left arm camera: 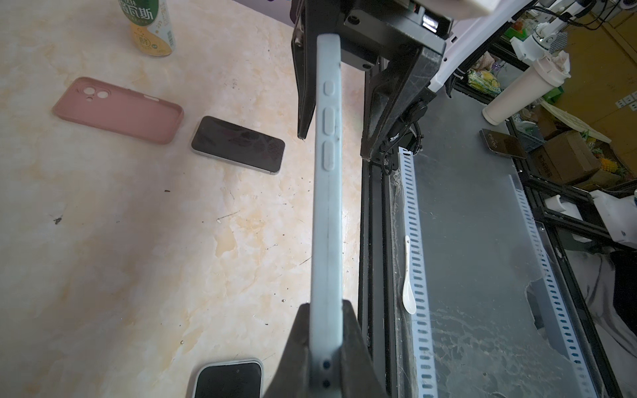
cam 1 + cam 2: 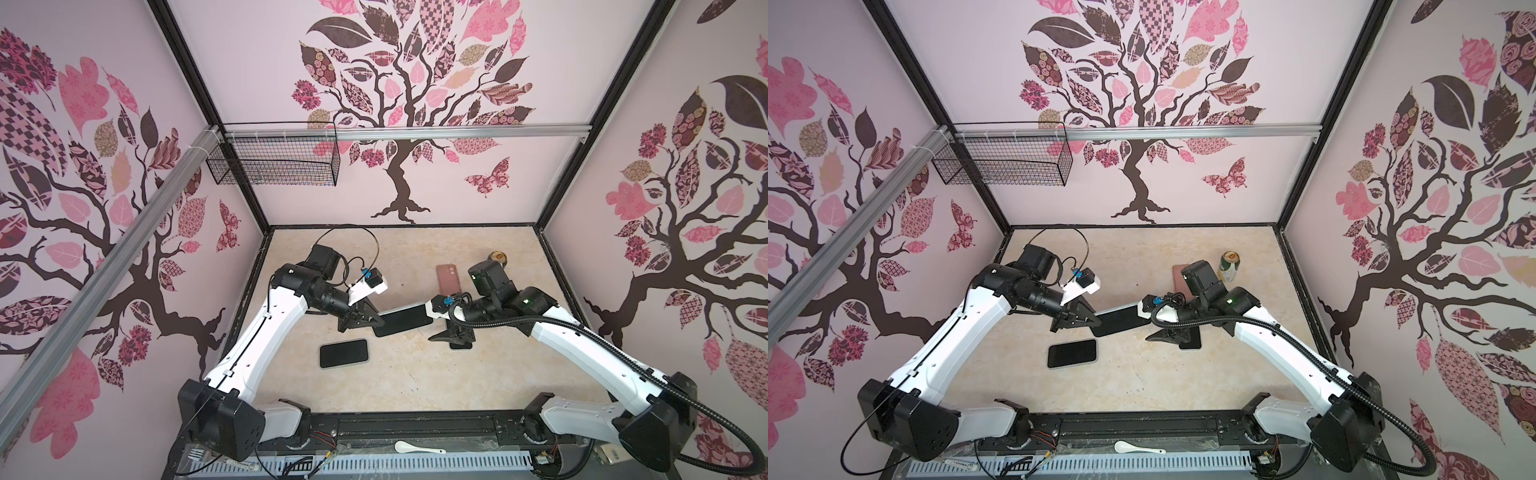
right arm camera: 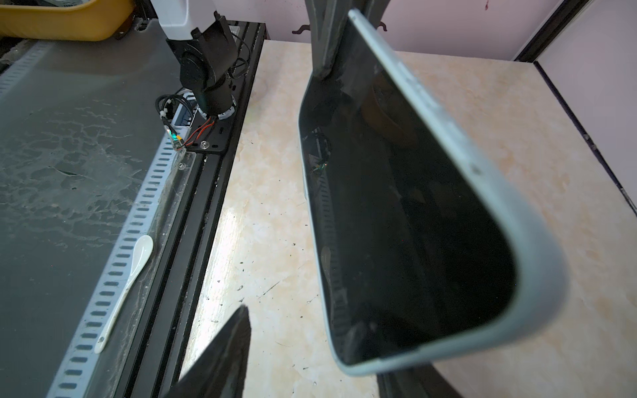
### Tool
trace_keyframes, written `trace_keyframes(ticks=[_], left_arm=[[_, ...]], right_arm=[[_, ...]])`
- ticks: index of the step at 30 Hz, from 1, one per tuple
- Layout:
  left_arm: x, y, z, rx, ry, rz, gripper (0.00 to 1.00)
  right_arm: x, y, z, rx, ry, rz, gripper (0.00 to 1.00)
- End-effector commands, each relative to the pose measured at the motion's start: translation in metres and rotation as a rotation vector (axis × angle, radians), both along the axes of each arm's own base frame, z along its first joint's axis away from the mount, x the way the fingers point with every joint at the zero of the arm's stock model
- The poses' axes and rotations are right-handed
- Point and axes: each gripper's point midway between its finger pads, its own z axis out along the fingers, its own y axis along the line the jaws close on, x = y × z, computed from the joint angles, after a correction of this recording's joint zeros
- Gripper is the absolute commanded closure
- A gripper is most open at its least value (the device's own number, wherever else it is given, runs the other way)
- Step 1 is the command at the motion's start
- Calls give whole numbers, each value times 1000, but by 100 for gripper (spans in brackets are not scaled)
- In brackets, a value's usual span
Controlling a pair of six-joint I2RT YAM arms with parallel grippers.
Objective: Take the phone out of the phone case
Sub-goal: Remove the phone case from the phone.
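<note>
One phone case (image 1: 327,206) end is buried inside the clamped left tool (image 1: 325,305).

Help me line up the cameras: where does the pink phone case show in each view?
In a top view: the pink phone case lies flat behind the right arm.
In a top view: the case, half hidden by that arm.
Left wrist: case beside a bare phone.
Right wrist: not in it.
Shared landmark: white spoon.

Bright, even light; edges warped; phone case (image 3: 541,275) OOF
</note>
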Motion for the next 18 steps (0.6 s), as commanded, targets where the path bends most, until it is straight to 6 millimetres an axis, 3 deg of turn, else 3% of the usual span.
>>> trace_keyframes(ticks=[1, 18], left_arm=[[1, -5, 27, -74, -65, -25, 100], [1, -4, 30, -62, -55, -20, 100]], right_arm=[[-7, 3, 7, 28, 14, 58, 44], [-10, 4, 8, 24, 27, 77, 69]])
